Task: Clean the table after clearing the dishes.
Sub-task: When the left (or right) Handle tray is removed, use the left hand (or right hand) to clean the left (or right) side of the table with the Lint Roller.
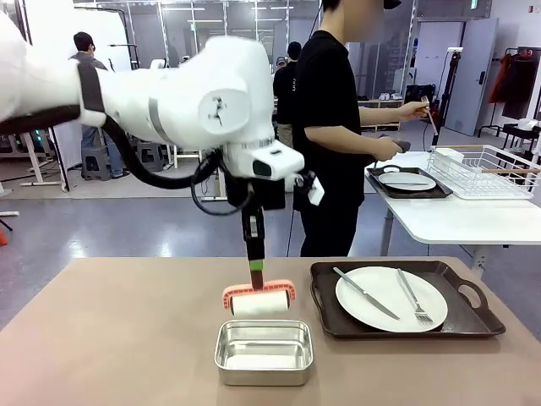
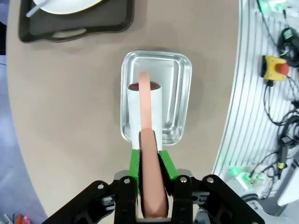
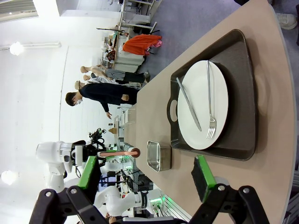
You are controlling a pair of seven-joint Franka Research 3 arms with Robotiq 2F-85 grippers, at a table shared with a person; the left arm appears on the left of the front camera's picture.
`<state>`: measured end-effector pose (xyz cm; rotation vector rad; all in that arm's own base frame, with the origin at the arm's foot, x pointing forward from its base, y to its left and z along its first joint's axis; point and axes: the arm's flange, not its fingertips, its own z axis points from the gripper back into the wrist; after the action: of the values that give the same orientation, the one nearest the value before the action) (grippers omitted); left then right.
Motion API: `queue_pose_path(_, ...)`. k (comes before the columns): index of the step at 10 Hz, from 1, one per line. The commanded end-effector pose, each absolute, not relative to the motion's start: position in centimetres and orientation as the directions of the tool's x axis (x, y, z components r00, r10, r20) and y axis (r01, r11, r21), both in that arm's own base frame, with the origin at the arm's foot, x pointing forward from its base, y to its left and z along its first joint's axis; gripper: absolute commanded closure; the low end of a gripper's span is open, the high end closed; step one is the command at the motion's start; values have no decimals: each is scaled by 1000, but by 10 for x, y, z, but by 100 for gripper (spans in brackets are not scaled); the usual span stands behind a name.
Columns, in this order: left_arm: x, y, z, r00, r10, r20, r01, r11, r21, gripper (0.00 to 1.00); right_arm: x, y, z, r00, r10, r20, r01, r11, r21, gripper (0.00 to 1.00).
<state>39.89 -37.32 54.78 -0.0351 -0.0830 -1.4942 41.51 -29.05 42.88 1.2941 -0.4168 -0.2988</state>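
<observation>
Left gripper [image 2: 150,161] is clamped on the pink handle [image 2: 152,186] of a lint roller [image 1: 259,302], which hangs over a steel pan [image 1: 264,372] near the front edge of the table [image 1: 110,338]. Right gripper [image 3: 145,173] stands wide open, holding nothing. A tray [image 1: 473,292] with plate [image 1: 363,311], knife [image 1: 365,293] and fork [image 1: 412,298] lies on the table just right of the pan.

I see a shallow rectangular stainless-steel pan [image 1: 264,352] near my edge of the tabletop. Beyond it, a person in black clothes [image 1: 325,127] stands beside a white side table [image 1: 456,222] carrying a white wire rack [image 1: 486,172]. On my left wrist feed, a yellow box with a red button [image 2: 275,67] sits among black cables [image 2: 285,121].
</observation>
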Motion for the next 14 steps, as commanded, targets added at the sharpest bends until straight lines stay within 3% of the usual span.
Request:
queue_pose_path(1, 395, -367, 556, 107, -991, 83, 994, 109, 15, 85, 414, -290, 432, 887, -442, 136, -23, 251, 968, 0)
queue_pose_path(4, 396, -359, 566, 178, -979, 96, 984, 180, 5, 85, 414, -290, 432, 887, -442, 136, -23, 251, 968, 0)
queue_pose_path(5, 397, -348, 574, 269, -954, 134, 963, 268, -28, 85, 414, -290, 432, 887, -442, 136, -23, 251, 968, 0)
queue_pose_path(6, 400, -329, 586, 448, -879, 165, 893, 448, -41, 85, 414, -290, 432, 887, -442, 136, -23, 251, 968, 0)
queue_pose_path(8, 404, -267, 595, 730, -623, 281, 654, 756, -26, 85, 414, -290, 432, 887, -442, 136, -23, 251, 968, 0)
queue_pose_path(10, 418, -223, 567, 937, -268, 227, 297, 949, -109, 85, 414, -290, 432, 887, -442, 136, -23, 251, 968, 0)
queue_pose_path(11, 426, -212, 550, 963, -152, 223, 178, 979, -103, 85, 414, -290, 432, 887, -442, 136, -23, 251, 968, 0)
queue_pose_path(14, 453, -192, 520, 943, -87, 320, 115, 991, -70, 85, 414, -290, 432, 887, -442, 136, -23, 251, 968, 0)
